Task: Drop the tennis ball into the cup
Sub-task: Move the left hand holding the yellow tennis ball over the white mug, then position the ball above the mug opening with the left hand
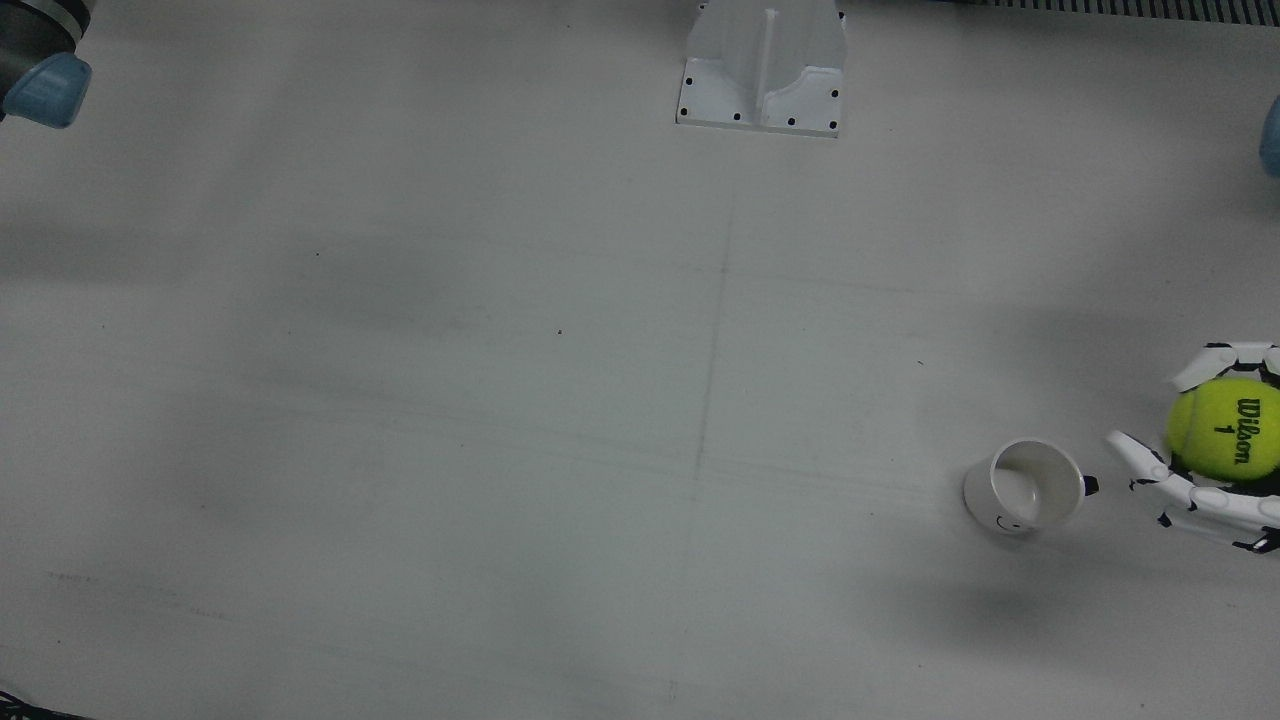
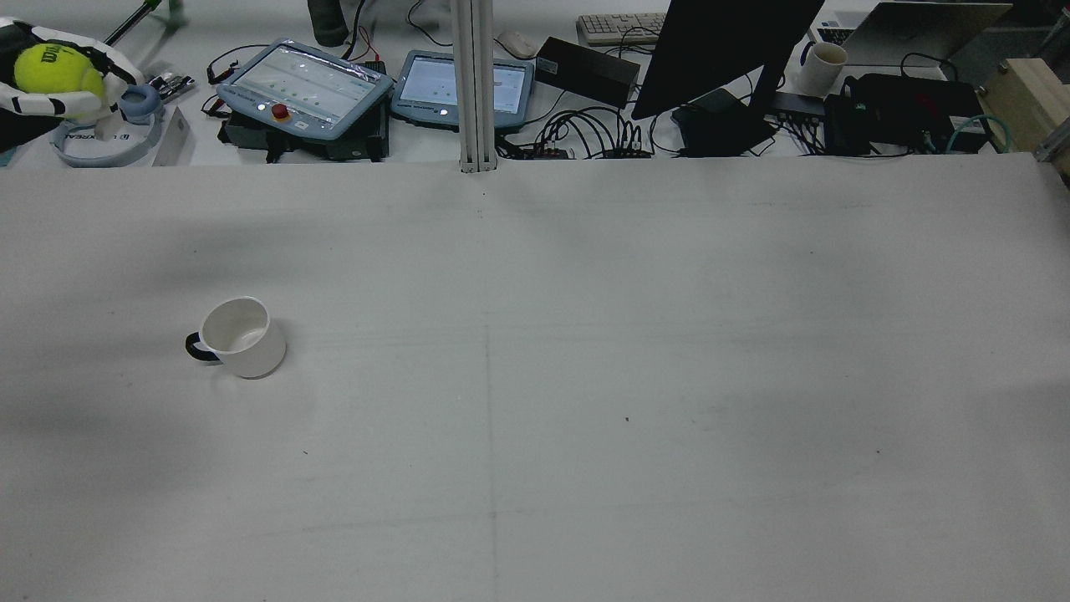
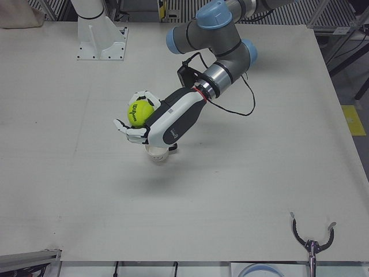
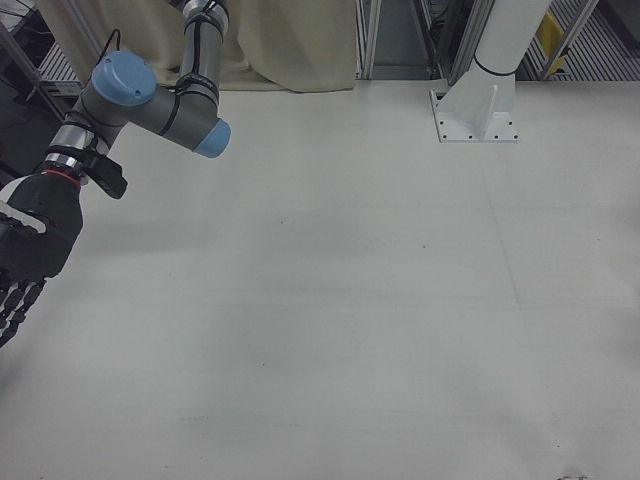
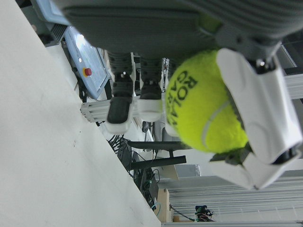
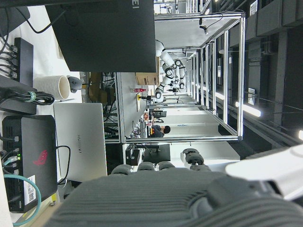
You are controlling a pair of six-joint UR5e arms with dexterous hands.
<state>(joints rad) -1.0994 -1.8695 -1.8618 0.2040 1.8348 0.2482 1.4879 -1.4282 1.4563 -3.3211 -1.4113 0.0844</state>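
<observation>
left arm (image 3: 222,32): showing grey links, blue joint caps
left hand (image 3: 151,119): showing white segmented fingers (image 3: 128,129), dark grey palm behind them

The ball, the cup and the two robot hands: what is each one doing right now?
tennis ball: held up off the table in the left robot hand, not in the cup yet.
cup: standing upright on the table, empty, handle toward the left robot hand.
left robot hand: shut on the tennis ball, palm up, raised near the cup.
right robot hand: holding nothing, fingers straight and pointing out nearly level, far from the cup.
</observation>
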